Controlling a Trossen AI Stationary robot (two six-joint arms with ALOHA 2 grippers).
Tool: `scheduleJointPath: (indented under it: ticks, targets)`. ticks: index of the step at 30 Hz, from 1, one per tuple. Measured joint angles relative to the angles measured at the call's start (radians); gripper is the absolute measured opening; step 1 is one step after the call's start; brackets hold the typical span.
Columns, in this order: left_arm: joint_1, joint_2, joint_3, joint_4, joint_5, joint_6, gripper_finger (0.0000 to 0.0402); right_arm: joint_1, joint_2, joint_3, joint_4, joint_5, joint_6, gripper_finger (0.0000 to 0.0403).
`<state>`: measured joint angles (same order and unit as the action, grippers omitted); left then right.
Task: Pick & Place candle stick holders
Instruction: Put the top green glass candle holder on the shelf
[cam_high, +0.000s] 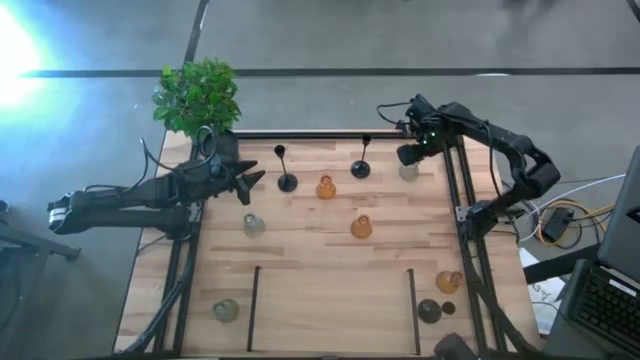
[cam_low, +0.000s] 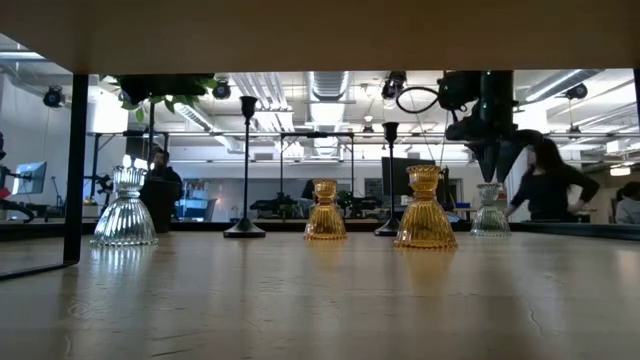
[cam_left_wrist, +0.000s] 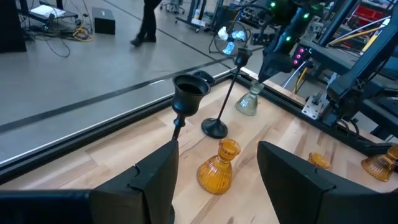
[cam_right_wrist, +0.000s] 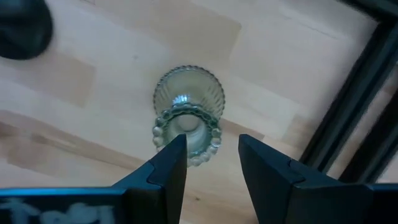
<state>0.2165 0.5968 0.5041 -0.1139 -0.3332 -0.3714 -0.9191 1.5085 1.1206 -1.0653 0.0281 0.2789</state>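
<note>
- The right gripper (cam_right_wrist: 211, 165) hangs straight above a pale greenish-clear glass candle holder (cam_right_wrist: 188, 112); its fingers (cam_right_wrist: 169, 168) are parted, one on each side of the beaded top rim. Whether they touch the glass cannot be told.
- That holder (cam_high: 409, 171) stands upright on the wooden table (cam_high: 330, 290), directly under the gripper and close to the black frame rail.
- The right arm reaches in from the table's right edge, elbow bent, wrist pointing down (cam_low: 492, 140).
- Nearest the right gripper is a black thin-stemmed holder (cam_high: 361, 166); farther off stand an amber holder (cam_high: 326, 187) and a second black stemmed holder (cam_high: 286, 180).
- The left gripper (cam_left_wrist: 214, 168) is partly open and holds nothing, hovering low and level beside that second black holder (cam_left_wrist: 186, 99), with the amber holder (cam_left_wrist: 219, 168) ahead between its fingers.
- The left arm stretches in from the left edge, beside a potted plant (cam_high: 197, 95).
</note>
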Motion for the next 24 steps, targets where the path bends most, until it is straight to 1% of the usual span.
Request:
scheduleJointPath:
  ticks: [9,12,15,18,21,24]
  targets:
    - [0.0,0.0,0.0,0.0,0.0,0.0,0.0222,-0.02,0.047,-0.018,0.018,-0.01,-0.077,0.0111]
    - [0.0,0.0,-0.001,0.0,-0.001,0.0,0.0222,-0.021,0.055,-0.037,0.057,-0.011,-0.081,0.0092]
    - [0.0,0.0,-0.001,0.0,0.0,0.0,0.0222,-0.021,0.055,-0.05,0.085,-0.013,-0.085,0.0061]
    - [0.0,0.0,-0.001,0.0,-0.001,0.0,0.0222,-0.021,0.049,-0.055,0.09,-0.025,-0.111,0.0027]
    - [0.0,0.0,-0.001,0.0,-0.001,0.0,0.0222,-0.02,0.029,-0.048,0.072,-0.032,-0.119,0.0026]
    - [0.0,0.0,-0.001,0.0,-0.001,0.0,0.0222,-0.017,-0.023,-0.018,0.016,-0.045,-0.118,0.0018]
